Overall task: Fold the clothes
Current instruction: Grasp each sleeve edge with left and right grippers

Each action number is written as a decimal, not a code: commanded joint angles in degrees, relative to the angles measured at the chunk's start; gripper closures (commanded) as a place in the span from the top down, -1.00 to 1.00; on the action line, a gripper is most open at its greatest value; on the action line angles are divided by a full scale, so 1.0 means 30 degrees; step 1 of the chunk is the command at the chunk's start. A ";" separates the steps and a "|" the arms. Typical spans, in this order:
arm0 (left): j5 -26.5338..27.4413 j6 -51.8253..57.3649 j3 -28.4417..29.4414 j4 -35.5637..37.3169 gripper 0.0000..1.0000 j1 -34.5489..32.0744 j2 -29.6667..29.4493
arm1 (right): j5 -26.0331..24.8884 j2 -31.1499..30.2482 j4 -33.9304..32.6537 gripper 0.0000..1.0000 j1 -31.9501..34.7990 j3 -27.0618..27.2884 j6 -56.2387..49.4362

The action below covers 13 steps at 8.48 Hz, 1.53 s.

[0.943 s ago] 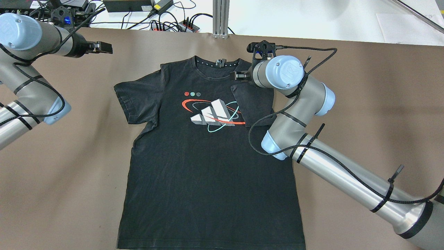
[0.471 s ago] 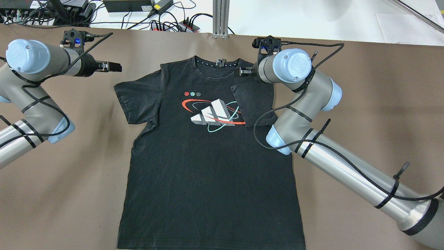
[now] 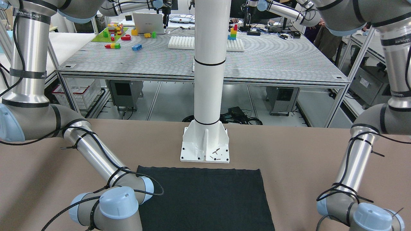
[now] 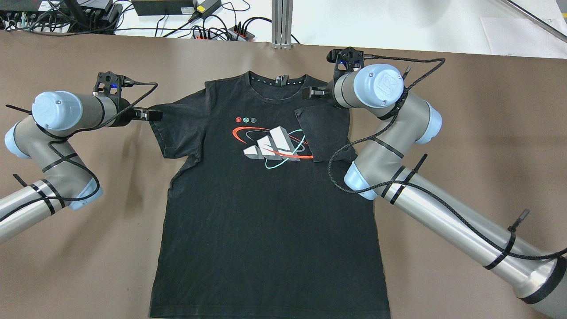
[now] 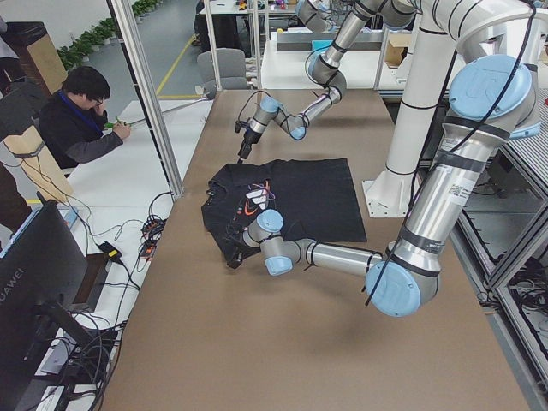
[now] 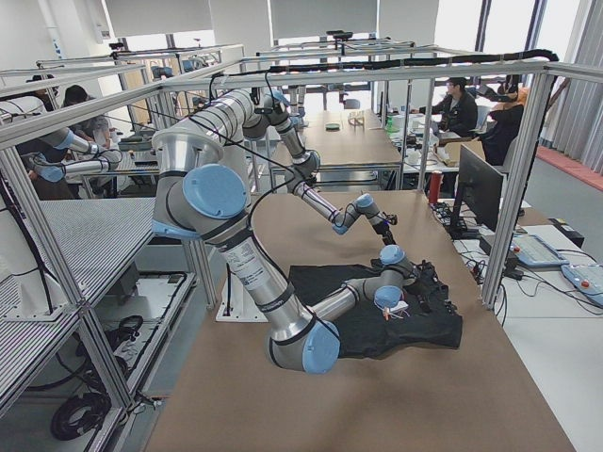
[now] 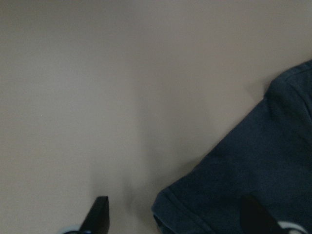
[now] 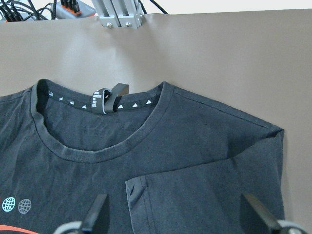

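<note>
The clothes are a black T-shirt (image 4: pixel 266 212) with a printed chest logo, lying flat and front up on the brown table cover; it also shows in the front view (image 3: pixel 205 199). Its sleeve on the view's right (image 4: pixel 325 130) is folded inward over the chest. The other sleeve (image 4: pixel 175 128) lies spread out. My left gripper (image 4: pixel 150 115) is open at that sleeve's outer corner; in the left wrist view (image 7: pixel 175 217) the hem corner (image 7: pixel 253 161) lies between the fingers. My right gripper (image 4: pixel 310 93) is open and empty above the shoulder and collar (image 8: pixel 97 151).
A white pole's base plate (image 3: pixel 205 144) stands on the cover just behind the shirt's hem. Cables and power strips (image 4: pixel 212 26) and an aluminium post (image 4: pixel 282 22) lie beyond the far edge. A seated person (image 5: pixel 77 120) is off the table's far side.
My left arm has swung from the far left corner down and inward to the spread sleeve. My right gripper has barely moved.
</note>
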 commanded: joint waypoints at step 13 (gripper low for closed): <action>-0.0248 -0.0841 0.0220 0.0276 -1.00 0.0178 -0.0902 | -0.0150 -0.0900 0.0030 0.88 -0.0090 0.0911 0.0012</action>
